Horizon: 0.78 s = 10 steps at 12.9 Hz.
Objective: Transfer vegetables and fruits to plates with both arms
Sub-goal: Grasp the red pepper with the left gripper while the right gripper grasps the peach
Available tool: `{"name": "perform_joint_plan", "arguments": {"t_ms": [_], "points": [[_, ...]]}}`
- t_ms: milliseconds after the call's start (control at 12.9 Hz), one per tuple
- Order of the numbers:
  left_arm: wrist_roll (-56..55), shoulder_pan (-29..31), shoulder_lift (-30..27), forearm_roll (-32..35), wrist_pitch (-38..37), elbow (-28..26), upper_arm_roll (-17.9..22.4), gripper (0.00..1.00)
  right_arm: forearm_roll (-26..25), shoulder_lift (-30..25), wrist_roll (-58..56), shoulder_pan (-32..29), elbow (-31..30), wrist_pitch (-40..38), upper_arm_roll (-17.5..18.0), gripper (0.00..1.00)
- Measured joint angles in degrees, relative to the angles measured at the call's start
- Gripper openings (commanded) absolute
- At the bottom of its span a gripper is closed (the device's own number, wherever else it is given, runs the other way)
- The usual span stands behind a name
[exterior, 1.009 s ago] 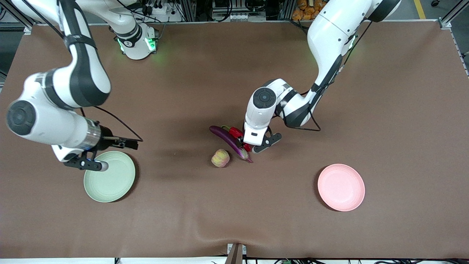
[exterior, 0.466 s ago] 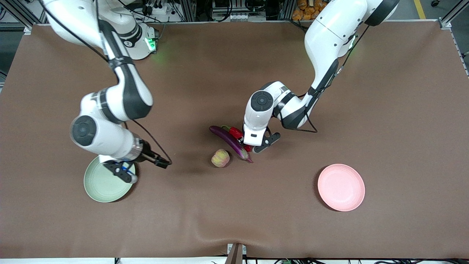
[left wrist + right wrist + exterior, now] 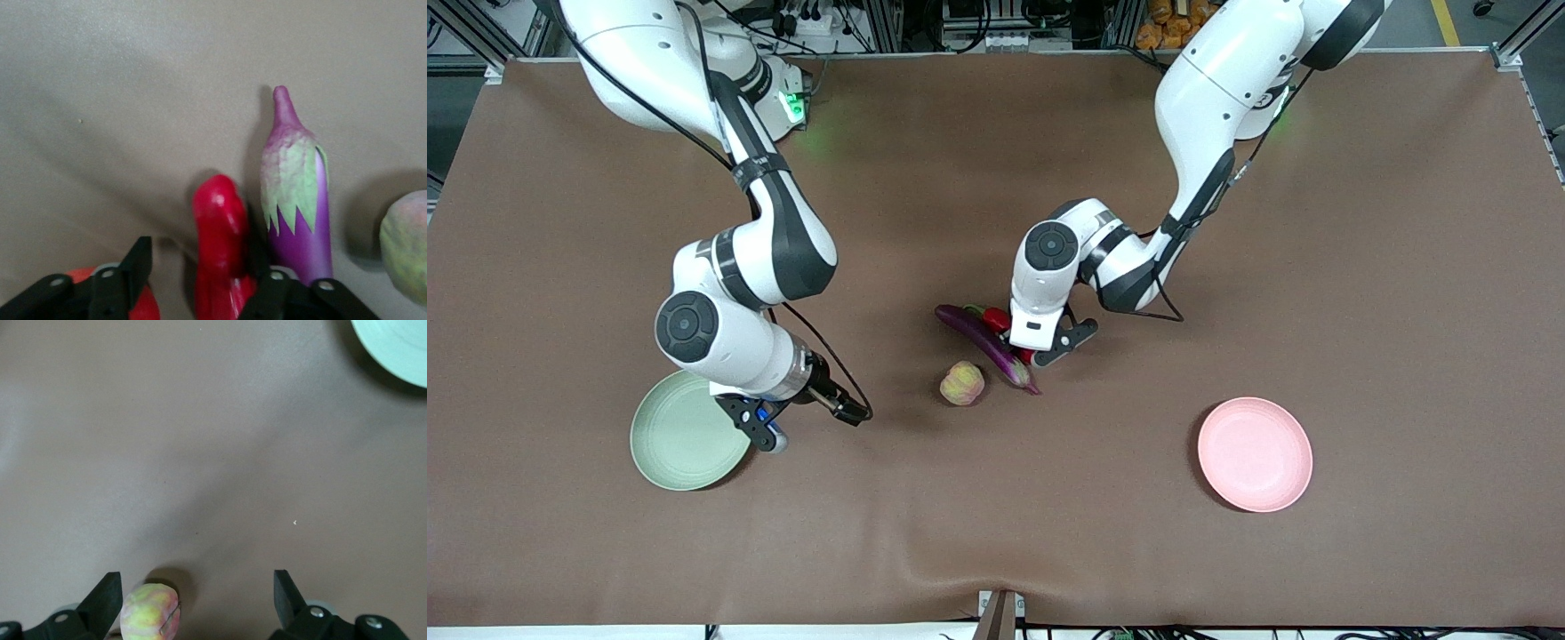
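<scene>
We see the left gripper low on the table, its fingers half-closed astride the red chili pepper, whose long axis runs between them beside the eggplant. The right gripper, fingers spread and empty, hangs beside the green plate.

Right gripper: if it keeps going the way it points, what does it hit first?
Likely the yellowish-pink ribbed fruit, still well below the open jaws of the right gripper; depth unclear, otherwise bare table.
</scene>
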Motion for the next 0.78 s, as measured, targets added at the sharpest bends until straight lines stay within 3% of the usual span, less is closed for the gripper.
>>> {"name": "perform_joint_plan", "arguments": {"t_ms": [233,543,776], "points": [[0.0,0.0,1.1,0.0,1.7,0.6,0.1,0.0,0.0,0.2,0.5,0.9,1.3,0.1,0.0,1.0],[0.0,0.2,1.0,0.5,2.1,2.4,1.1,0.0,0.3,0.5,3.9,1.8,2.8,0.5,0.2,1.0],[1.0,2.8,-3.7,0.6,-2.7,5.2,1.5,0.0,0.3,1.8,9.6,4.9,2.9,4.0,0.4,1.0]]}}
